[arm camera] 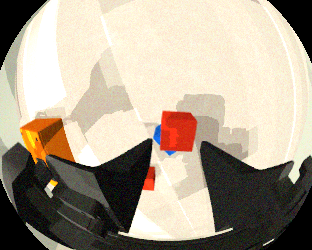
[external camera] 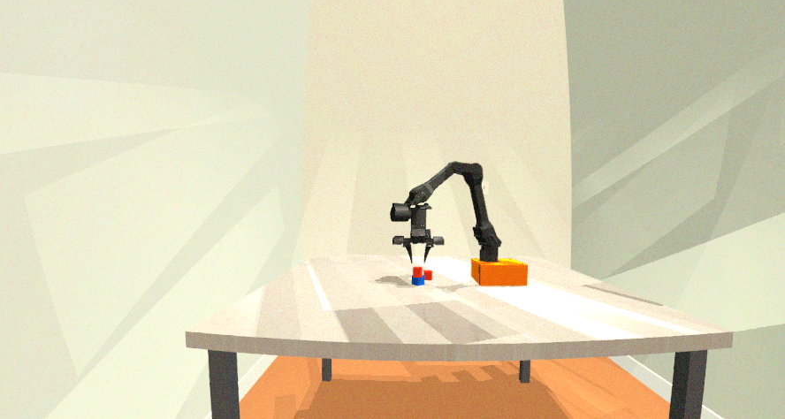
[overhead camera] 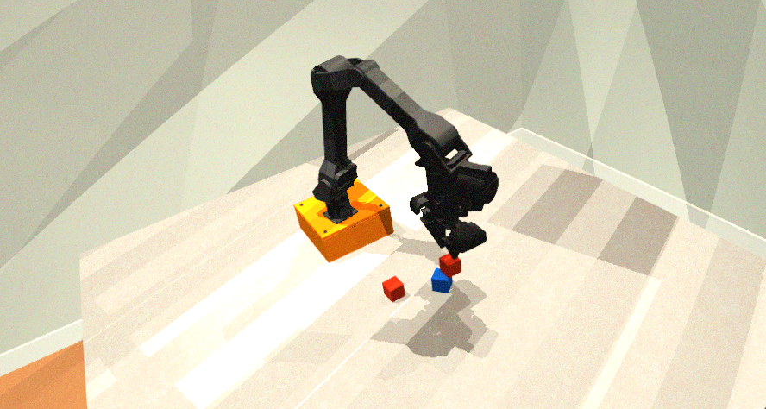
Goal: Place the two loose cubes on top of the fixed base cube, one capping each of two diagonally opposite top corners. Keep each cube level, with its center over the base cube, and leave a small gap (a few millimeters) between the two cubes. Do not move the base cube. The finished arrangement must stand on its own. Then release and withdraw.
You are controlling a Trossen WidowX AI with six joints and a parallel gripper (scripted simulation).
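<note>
The blue base cube (overhead camera: 440,283) (external camera: 417,280) (arm camera: 157,136) stands on the table. One red cube (overhead camera: 449,265) (external camera: 417,272) (arm camera: 179,133) rests on top of it, offset toward one corner and overhanging; it looks level. The other red cube (overhead camera: 393,288) (external camera: 428,275) (arm camera: 149,179) lies on the table, apart from the base cube, on the robot-base side in the exterior view. My gripper (overhead camera: 448,251) (external camera: 418,262) (arm camera: 177,142) is open and empty, pointing down, with its fingertips just above the upper red cube. The base cube is partly hidden by that red cube in the wrist view.
The orange base block (overhead camera: 356,241) (external camera: 502,275) (arm camera: 60,142) carries the arm and stands behind the cubes in the top view. The table (external camera: 439,352) has its near edge well away from the cubes in the exterior view. The arm's shadow falls beside the cubes.
</note>
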